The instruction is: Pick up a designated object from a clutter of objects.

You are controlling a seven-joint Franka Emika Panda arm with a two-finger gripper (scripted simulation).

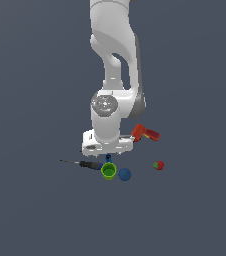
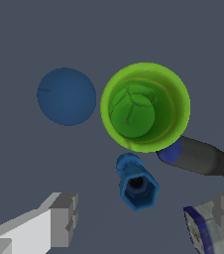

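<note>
A: Any writing or brand marks?

B: None that can be read. The small grey-and-blue piece (image 2: 210,229) has a dark blue band, but nothing legible on it.

A: Containers?

B: 1 container, the green cup (image 2: 145,106), upright with its mouth open to the wrist view. Only its own green bottom shows inside.

A: Nearest things first, in the exterior view?

B: The cup and the blue ball (image 1: 124,174) sit nearest, just beside each other but apart, the ball toward the exterior view's right. The black-handled screwdriver (image 1: 87,164) lies flat toward the exterior view's left, its handle end right at the cup's wall. The strawberry (image 1: 158,165) lies well apart toward the right. Farthest back is the red power drill (image 1: 145,134), partly hidden by the arm.

A: And the blue spool?

B: The blue spool (image 2: 136,182) stands on the dark surface (image 1: 45,210) just behind the cup, upright, so 1 flared end with its dark hole faces the wrist camera.

A: The end effector?

B: The end effector (image 2: 143,218) hangs above the spool with its 2 fingers (image 2: 63,220) spread wide, pinching nothing. The spool stands between them, touching neither.
</note>
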